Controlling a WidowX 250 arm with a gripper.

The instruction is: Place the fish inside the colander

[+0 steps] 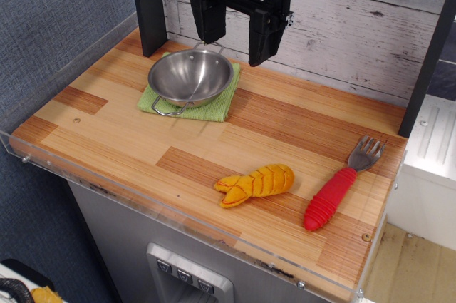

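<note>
The yellow-orange plush fish lies on the wooden tabletop near the front edge, tail pointing left. The shiny steel colander sits on a green cloth at the back left, empty, with wire loop handles front and back. My gripper hangs open and empty at the back of the table, above and just right of the colander, far from the fish.
A red-handled fork lies right of the fish. A black post stands behind the colander, another at the right. A clear acrylic rim borders the table's front and left. A plank wall stands behind.
</note>
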